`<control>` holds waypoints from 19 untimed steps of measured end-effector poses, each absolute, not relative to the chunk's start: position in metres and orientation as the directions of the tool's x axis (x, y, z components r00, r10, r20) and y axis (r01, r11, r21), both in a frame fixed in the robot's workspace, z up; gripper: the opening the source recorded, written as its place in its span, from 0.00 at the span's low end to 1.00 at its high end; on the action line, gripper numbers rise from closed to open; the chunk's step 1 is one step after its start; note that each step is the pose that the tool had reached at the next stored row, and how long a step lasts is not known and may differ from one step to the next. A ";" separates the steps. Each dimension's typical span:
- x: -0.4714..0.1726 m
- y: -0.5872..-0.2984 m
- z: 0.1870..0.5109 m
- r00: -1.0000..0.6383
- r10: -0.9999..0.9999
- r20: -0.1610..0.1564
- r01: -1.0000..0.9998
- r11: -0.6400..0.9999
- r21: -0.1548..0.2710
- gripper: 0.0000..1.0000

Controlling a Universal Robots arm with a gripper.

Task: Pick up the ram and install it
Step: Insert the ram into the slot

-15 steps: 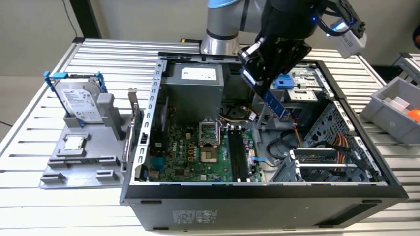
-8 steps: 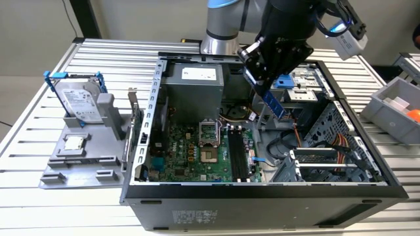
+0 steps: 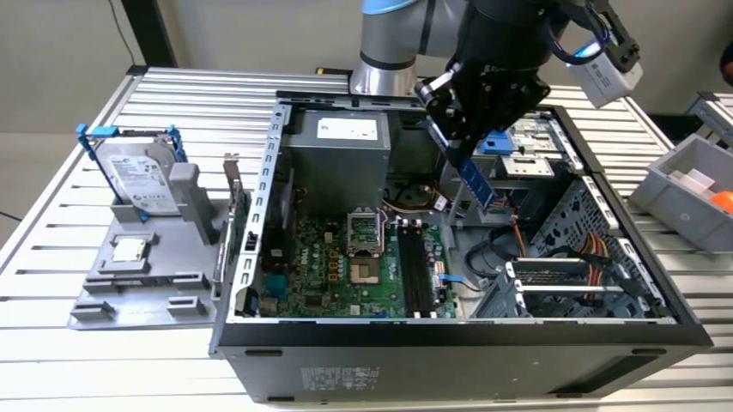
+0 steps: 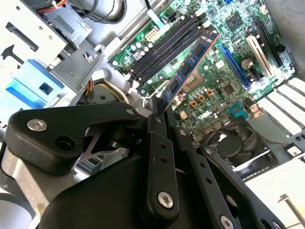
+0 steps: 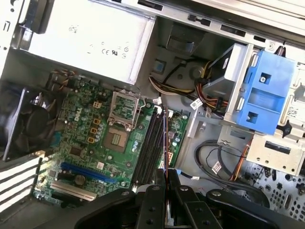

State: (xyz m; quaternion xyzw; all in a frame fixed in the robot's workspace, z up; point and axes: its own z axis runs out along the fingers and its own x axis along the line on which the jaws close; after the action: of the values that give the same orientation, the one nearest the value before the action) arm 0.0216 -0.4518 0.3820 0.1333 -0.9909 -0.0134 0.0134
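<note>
Hovering over the open case (image 3: pixel 458 333), gripper (image 4: pixel 161 117) clamped on the ram (image 4: pixel 190 64)

Open computer case, seen from the arm: I have the gripper (image 5: pixel 167 186) pinched on the ram (image 5: pixel 165 143). The ram shows edge-on as a thin line running along the black memory slots (image 5: pixel 150 143) of the green motherboard (image 5: pixel 90 148); whether it touches them I cannot tell. Beside the slots the processor socket (image 5: pixel 116 138) lies open, its metal frame (image 5: pixel 125 106) flipped up. A black fan (image 5: pixel 28 124) flanks the board, next to a silver power supply (image 5: pixel 90 36). A blue drive bracket (image 5: pixel 264 90) stands near loose cables (image 5: pixel 214 162).
</note>
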 end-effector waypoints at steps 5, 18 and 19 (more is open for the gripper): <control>0.022 -0.452 0.382 -0.972 -0.233 0.023 -0.232 0.972 0.030 0.00; 0.022 -0.452 0.380 -0.973 -0.228 0.023 -0.227 0.973 0.030 0.00; 0.022 -0.452 0.380 -0.973 -0.228 0.023 -0.227 0.973 0.030 0.00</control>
State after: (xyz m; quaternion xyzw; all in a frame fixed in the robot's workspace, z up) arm 0.0221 -0.4518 0.3799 0.1147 -0.9932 -0.0137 0.0131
